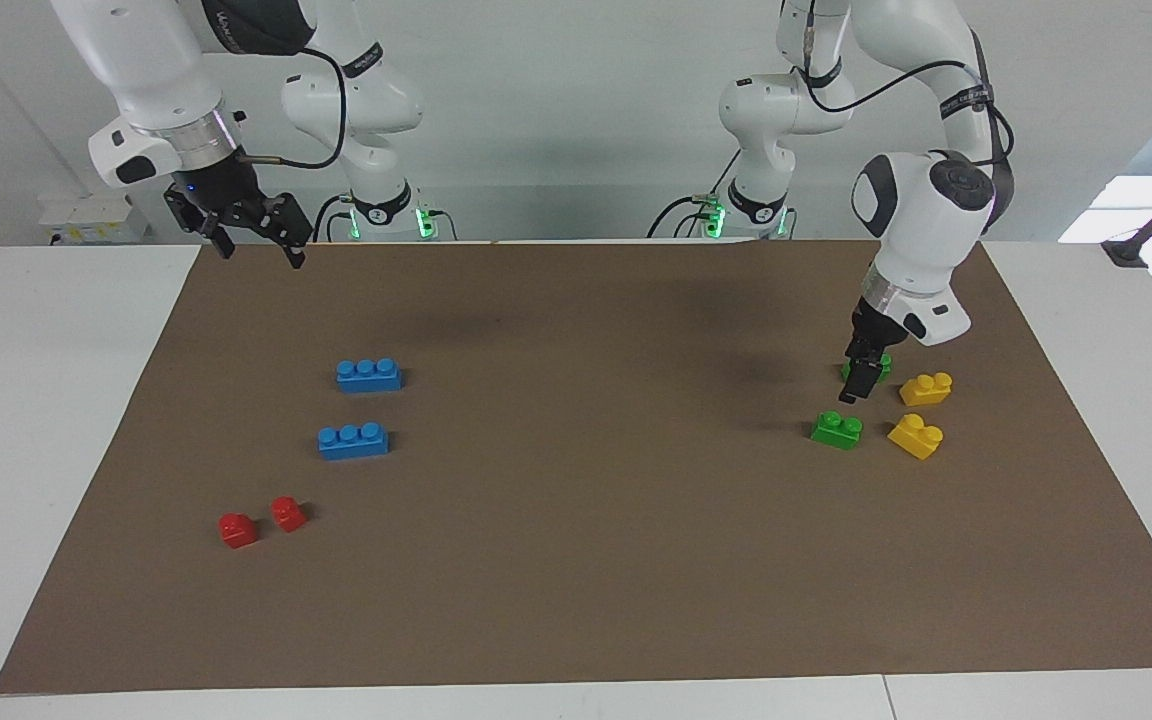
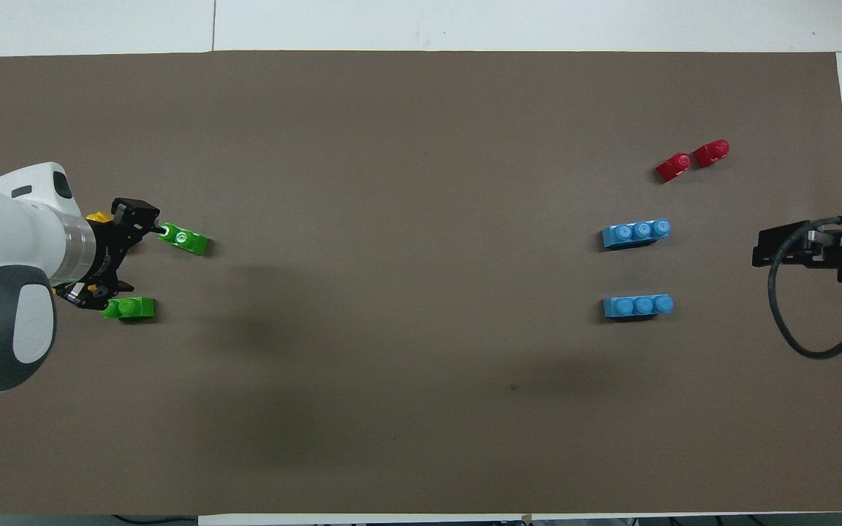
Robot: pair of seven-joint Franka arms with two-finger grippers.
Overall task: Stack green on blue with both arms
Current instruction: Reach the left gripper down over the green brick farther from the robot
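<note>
Two green bricks lie at the left arm's end of the brown mat [image 1: 586,560]: one nearer to the robots [image 1: 878,362] [image 2: 132,308], one farther [image 1: 836,430] [image 2: 187,240]. My left gripper [image 1: 858,378] [image 2: 123,261] hangs low over the spot between them, open, holding nothing, and partly hides the nearer green brick in the facing view. Two blue bricks [image 1: 368,374] [image 1: 353,440] [image 2: 636,305] [image 2: 636,234] lie toward the right arm's end. My right gripper [image 1: 260,250] [image 2: 759,253] waits open above the mat's edge by its base.
Two yellow bricks [image 1: 926,388] [image 1: 916,436] lie beside the green ones, toward the mat's edge; the overhead view shows only a sliver of yellow [image 2: 98,217] under the left gripper. Two red bricks [image 1: 236,530] [image 1: 288,513] lie farther out than the blue ones.
</note>
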